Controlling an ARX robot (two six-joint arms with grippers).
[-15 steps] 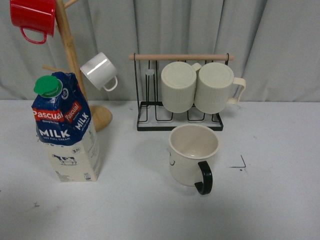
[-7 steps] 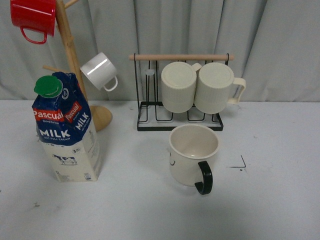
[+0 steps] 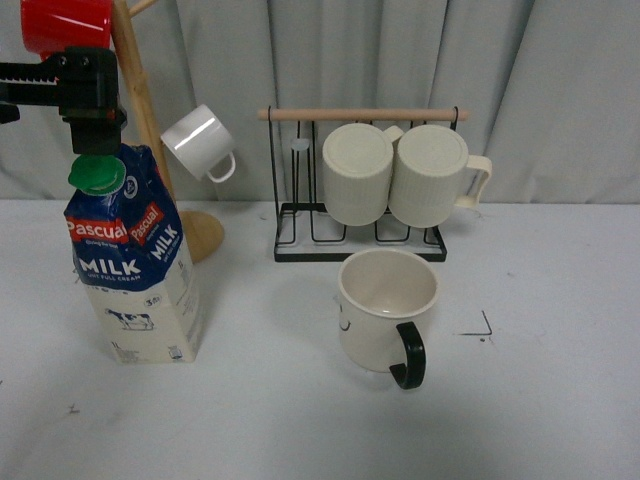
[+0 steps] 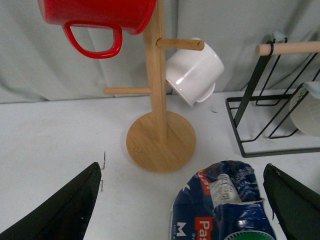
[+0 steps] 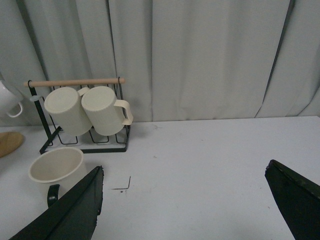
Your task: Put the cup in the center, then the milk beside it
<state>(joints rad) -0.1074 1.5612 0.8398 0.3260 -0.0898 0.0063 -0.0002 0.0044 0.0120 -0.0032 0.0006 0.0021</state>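
The front view shows the black left gripper (image 3: 97, 128) hanging above the green round cap (image 3: 96, 173) of the tall blue-and-cream milk carton (image 3: 135, 265), which stands upright at the left of the pale grey desk (image 3: 300, 420). The left wrist view adds what that view hides — the jaws are spread wide, one on each side of the carton's creased blue top and clear of it. The wide cream cup (image 3: 385, 300) with a black C-shaped handle stands upright near the middle of the desk, in front of the black wire rack (image 3: 300, 215) holding two ribbed cream mugs (image 3: 357, 175). Its handle is toward the camera and a small black smiley is on its side. Only the right wrist view shows the right gripper (image 5: 185, 167) — jaws spread wide and empty, the cup outside the gap between them.
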